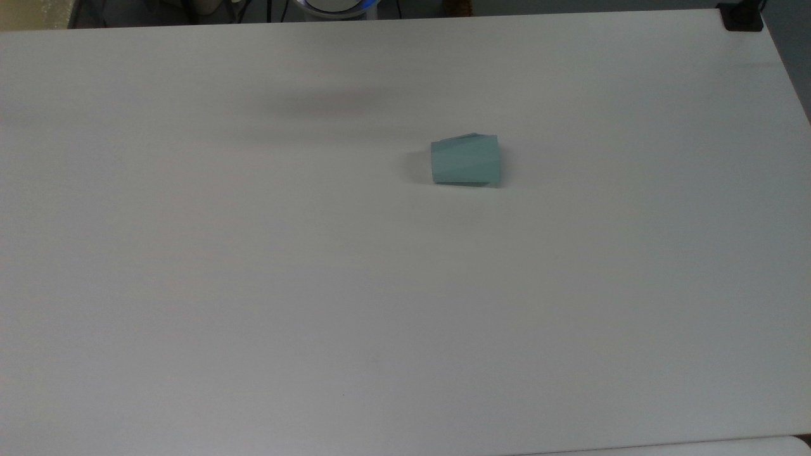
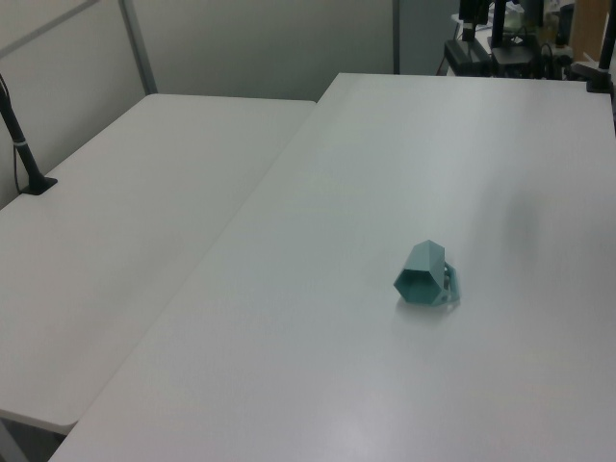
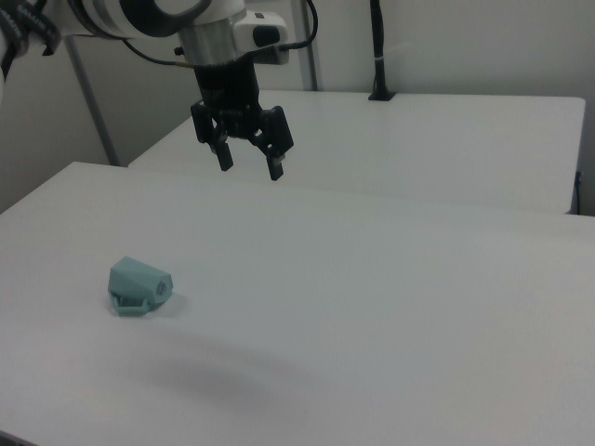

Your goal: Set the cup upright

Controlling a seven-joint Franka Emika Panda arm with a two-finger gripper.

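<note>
- One cup [image 1: 466, 160], pale teal with faceted sides, is seen lying on its side on the white table [image 1: 253, 285], not upright.
- In the top view it rests a little toward the top view's right of the table's middle and nearer the far edge than the near edge, well away from every corner.
- In the left view the hexagonal opening of the cup [image 2: 423, 276] is turned toward the camera, and the flat handle is pressed against the tabletop on the left view's right side.
- In the right view the narrower base of the cup [image 3: 139, 285] is pointed toward the right view's right, with the handle lying flat on the table beneath the body.
- The gripper [image 3: 249, 165] is shown in the right view hanging in the air above the table, well apart from the cup, its two fingers spread with nothing between them.
- A second white table [image 2: 125, 241] is placed alongside, edge to edge with the first.
</note>
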